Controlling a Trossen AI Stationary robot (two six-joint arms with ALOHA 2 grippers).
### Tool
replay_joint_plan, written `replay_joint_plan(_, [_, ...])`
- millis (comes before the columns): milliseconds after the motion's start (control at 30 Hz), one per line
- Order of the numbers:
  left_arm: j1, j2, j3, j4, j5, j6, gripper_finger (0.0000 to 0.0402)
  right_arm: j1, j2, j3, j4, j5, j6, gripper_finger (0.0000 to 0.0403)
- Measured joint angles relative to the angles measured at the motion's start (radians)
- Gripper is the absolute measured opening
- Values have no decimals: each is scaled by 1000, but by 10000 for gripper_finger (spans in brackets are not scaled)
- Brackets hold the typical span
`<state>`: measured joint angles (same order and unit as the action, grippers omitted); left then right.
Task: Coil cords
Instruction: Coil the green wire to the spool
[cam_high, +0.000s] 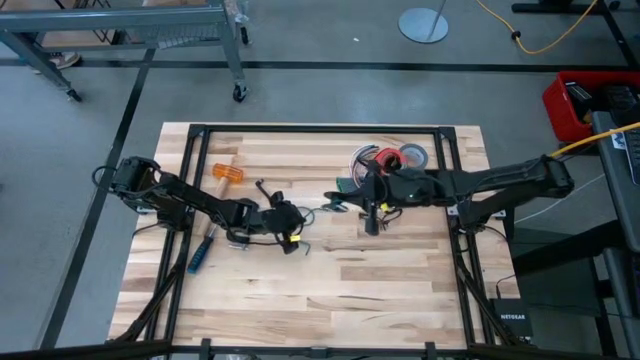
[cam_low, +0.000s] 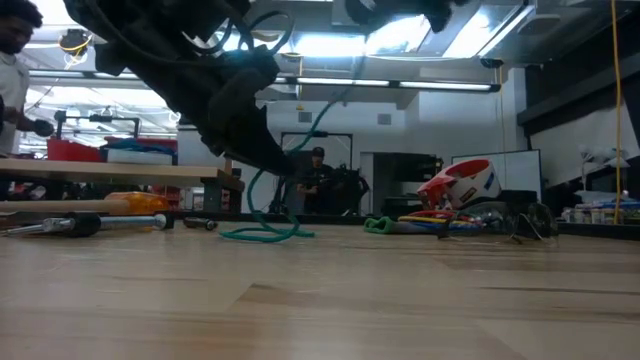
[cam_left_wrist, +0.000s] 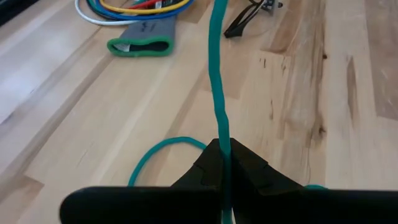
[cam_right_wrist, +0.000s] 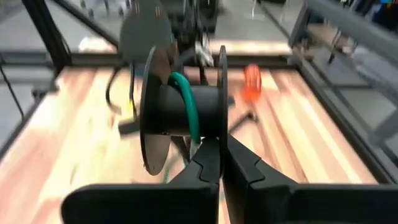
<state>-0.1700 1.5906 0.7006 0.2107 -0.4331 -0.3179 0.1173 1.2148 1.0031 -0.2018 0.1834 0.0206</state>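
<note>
Right now we judge the coiling to be under way but early. Our left gripper (cam_left_wrist: 225, 171) is clamped on the teal cord (cam_left_wrist: 217, 93), which runs taut forward from its fingertips, with a slack loop of the same cord lying on the table just beside and below the fingers. Our right gripper (cam_right_wrist: 221, 163) has its fingers pressed together, and whether anything is caught between them we cannot tell; right in front of its tips stands a black spool (cam_right_wrist: 180, 115) with a turn of that cord over its barrel, so we take the spool to be the thing the cord is being wound on. From above, the two grippers sit near each other at mid-table, the spool between them. As we read it, the next move calls for keeping the cord under light tension while another turn is laid, feeding the slack without letting it kink or slide off the spool's rim. Beyond the left gripper lies a heap of coloured cables (cam_left_wrist: 134, 7) and a green-edged strap (cam_left_wrist: 142, 45); farther from both, an orange-headed mallet (cam_high: 227, 173). The wooden table (cam_high: 400, 290) is pale butcher-block in a black frame. Behind it a workshop opens out, where a person (cam_low: 315, 180) stands.
</note>
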Motion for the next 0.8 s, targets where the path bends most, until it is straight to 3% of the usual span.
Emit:
replay_joint_plan(367, [15, 0, 0, 10, 0, -23, 0, 0, -4, 0, -421, -51, 115, 3])
replay_joint_plan(800, [29, -45, 0, 166, 51, -48, 0, 1, 71, 0, -586, -12, 197, 3])
